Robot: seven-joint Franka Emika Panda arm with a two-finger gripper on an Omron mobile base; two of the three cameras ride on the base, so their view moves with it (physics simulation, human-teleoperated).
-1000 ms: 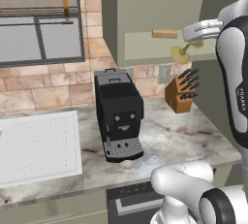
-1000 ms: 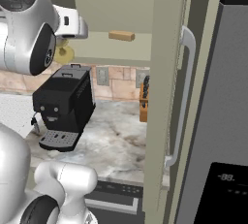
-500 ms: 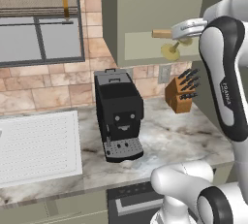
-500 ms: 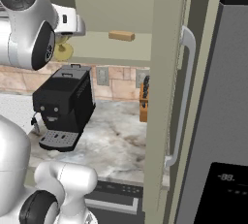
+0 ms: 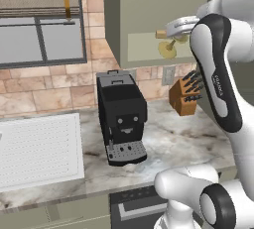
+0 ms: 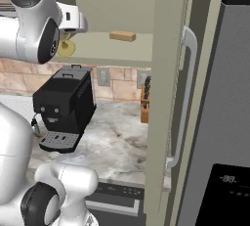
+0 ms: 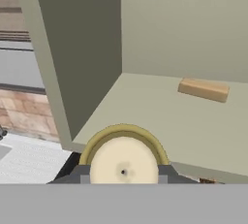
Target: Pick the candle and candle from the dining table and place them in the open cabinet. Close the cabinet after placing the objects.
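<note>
The end effector [image 7: 123,175] is closed around the cream candle [image 7: 124,162], its 2 dark fingers [image 7: 80,174] pressed against either side of the candle's top. The candle sits on its gold holder [image 5: 167,49], whose round foot hangs just in front of and slightly above the front edge of the cabinet [image 7: 92,58] shelf, near the cabinet's left wall. In the hand view the candle's flat top with its small wick faces the camera, gold rim showing behind it.

The cabinet door [image 6: 166,98] stands open, its silver bar handle [image 6: 183,98] facing outward. On the cabinet floor, toward the back right, lies 1 small tan block [image 7: 203,89].

Below, on the marble table [image 5: 163,143], stand a black coffee machine [image 5: 121,116] and a wooden knife block [image 5: 183,96] near the back wall.
</note>
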